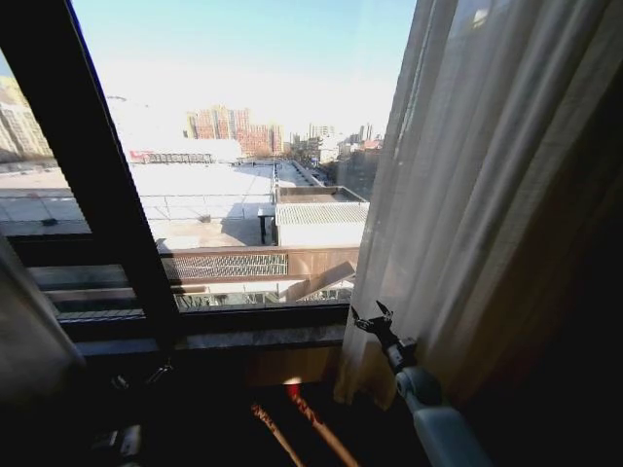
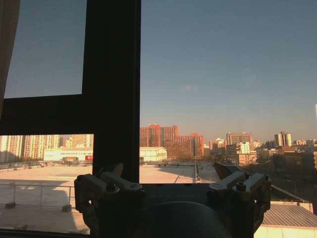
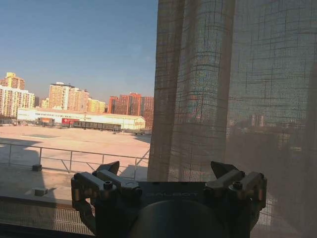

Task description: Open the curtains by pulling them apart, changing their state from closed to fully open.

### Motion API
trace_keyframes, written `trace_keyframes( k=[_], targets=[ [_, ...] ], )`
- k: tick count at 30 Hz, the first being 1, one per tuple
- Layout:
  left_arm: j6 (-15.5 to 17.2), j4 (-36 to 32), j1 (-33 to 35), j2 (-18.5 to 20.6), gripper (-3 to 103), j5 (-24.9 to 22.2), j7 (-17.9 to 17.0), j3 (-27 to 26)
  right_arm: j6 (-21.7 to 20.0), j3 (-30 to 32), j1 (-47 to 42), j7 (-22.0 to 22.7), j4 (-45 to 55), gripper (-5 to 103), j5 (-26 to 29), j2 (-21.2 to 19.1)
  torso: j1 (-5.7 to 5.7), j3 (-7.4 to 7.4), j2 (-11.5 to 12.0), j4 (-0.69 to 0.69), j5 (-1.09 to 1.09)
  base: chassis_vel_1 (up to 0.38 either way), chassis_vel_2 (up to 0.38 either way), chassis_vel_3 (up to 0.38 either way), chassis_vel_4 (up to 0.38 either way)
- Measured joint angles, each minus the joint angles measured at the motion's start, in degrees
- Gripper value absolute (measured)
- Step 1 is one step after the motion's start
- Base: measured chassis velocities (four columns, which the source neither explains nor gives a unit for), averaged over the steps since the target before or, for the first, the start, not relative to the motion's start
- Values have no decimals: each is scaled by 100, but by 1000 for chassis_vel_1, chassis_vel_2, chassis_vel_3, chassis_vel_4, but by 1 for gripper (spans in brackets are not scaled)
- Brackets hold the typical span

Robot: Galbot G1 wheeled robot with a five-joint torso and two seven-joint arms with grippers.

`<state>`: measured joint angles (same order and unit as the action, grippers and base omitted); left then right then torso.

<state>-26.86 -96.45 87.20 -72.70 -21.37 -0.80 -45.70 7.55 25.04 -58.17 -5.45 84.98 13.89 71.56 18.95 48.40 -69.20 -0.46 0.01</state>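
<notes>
Right gripper (image 3: 167, 171), fingers (image 3: 110, 167) apart, just before curtains (image 3: 233, 89).

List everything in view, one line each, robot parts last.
curtains: two sheer off-white pleated panels; one bunched at the right of the window, one at the far left edge.
window frame: dark bars, one slanting upright left of centre, with a dark sill below.
city outside: pale flat rooftops, reddish and beige towers, blue sky.
floor: dark, with streaks of sunlight.
right gripper: one, dark, open, low beside the right panel's inner edge, on a pale arm.
left gripper: one, dark, open, facing the frame bar and glass.
</notes>
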Motion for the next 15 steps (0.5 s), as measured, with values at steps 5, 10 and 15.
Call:
trace_keyframes(
  k=[5,10,15],
  targets=[
    [0,0,2,0,100,0,0,-1,-102,-104,209,324,-208,100,-47,62,-6,-2,-1,0,0,-32,23,36,-6],
    [0,0,3,0,100,0,-1,-2,-140,-125,403,542,-478,100,-175,113,-9,-3,-4,1,-2,0,0,0,0],
    [0,0,2,0,100,0,-1,-2,-178,-256,587,547,-671,100,-207,116,-7,-2,-3,0,-1,0,0,0,0]
  ],
)
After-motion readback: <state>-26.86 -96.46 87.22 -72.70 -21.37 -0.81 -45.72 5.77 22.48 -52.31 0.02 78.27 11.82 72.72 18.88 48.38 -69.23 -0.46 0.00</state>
